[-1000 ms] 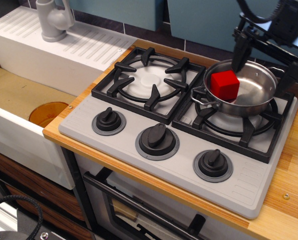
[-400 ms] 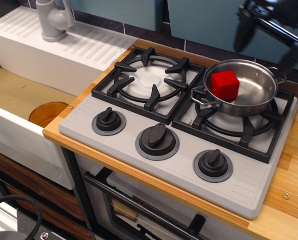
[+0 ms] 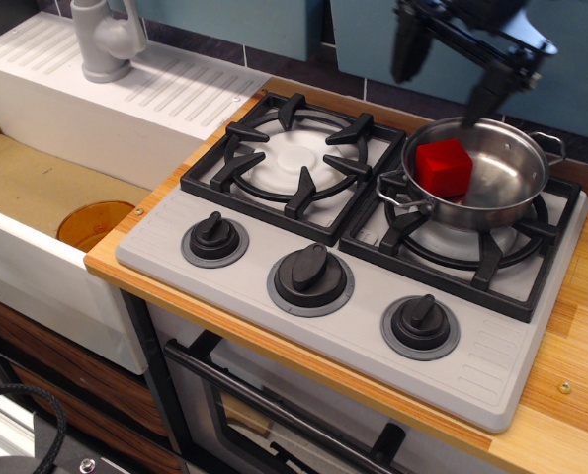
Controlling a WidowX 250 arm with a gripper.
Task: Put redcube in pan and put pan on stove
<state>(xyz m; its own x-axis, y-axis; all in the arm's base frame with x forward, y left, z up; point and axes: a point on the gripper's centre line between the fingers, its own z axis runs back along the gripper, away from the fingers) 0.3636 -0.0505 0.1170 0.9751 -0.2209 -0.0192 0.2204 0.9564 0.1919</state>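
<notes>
The red cube (image 3: 444,167) sits inside the pan (image 3: 501,183), toward the pan's left side, resting on the shiny bottom close to the wall. The pan stands upright on the right burner grate (image 3: 462,252) of the stove (image 3: 303,326), with one wire loop handle pointing to the front left and the other showing at the back right rim. The left burner grate (image 3: 295,163) carries nothing.

The end effector (image 3: 446,65) hangs above the stove, behind and above the pan, close to it. Its two dark fingers are spread apart with nothing between them; one finger (image 3: 406,47) points down over the back edge of the stove and the other ends just above the pan's far rim.

Three black knobs (image 3: 310,276) line the grey front panel. The stove lies on a wooden tabletop (image 3: 570,395). To the left are a white sink (image 3: 46,188) and a grey faucet (image 3: 104,38).
</notes>
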